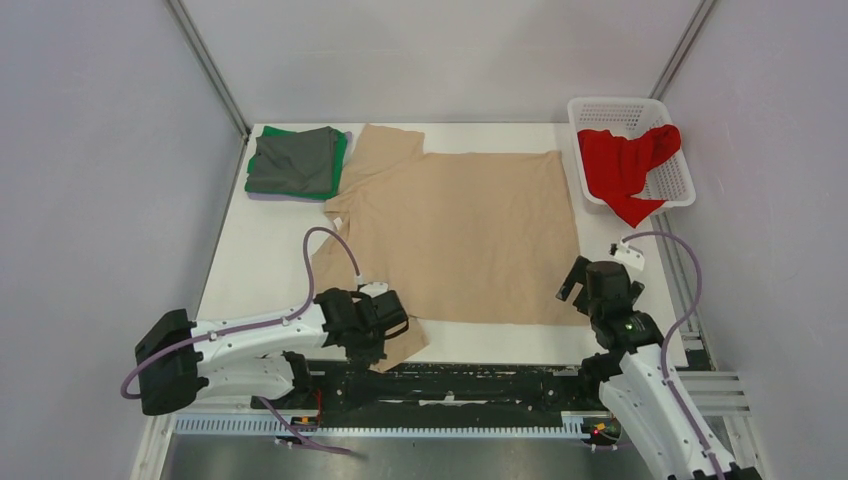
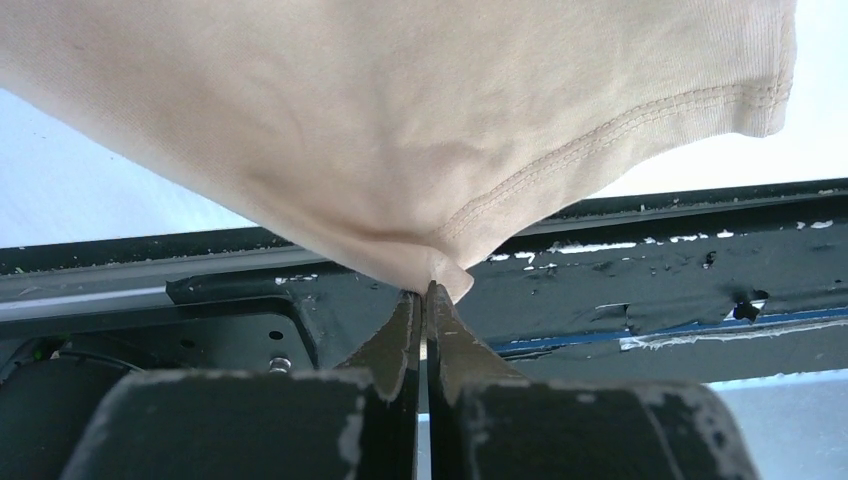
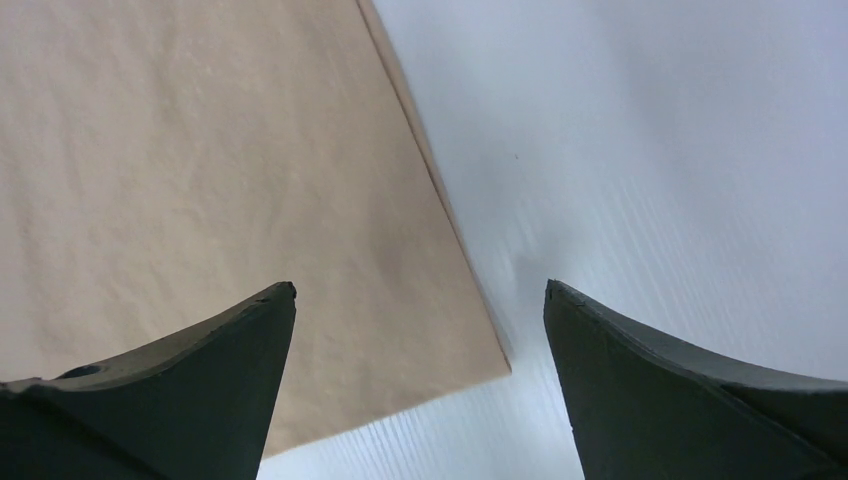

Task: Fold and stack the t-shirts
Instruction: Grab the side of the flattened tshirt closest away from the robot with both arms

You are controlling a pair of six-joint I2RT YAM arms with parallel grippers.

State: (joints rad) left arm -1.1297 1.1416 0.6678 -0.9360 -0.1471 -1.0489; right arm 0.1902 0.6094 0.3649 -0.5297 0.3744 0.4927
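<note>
Beige t-shirt [image 1: 470, 240] flat on bench [image 1: 262, 258], near-left corner pinched in closed left hand [image 2: 423, 298] at near edge. Right hand [image 3: 420, 300] wide open over near-right hem corner, bare bench rightward. Red t-shirt [image 1: 622, 165] in far-right basket [image 1: 612, 107]; folded stack [image 1: 295, 160] far left.

left arm [image 1: 240, 345] and right arm [image 1: 655, 395]: white shells, black joints, black wrist blocks. a lilac cable [image 1: 310, 270] comes off each. left fingers [image 2: 385, 355] are black wedges, paint chipped grey at edges; right fingers [image 3: 200, 380] matte black, curved, pointed, cleaner.
</note>
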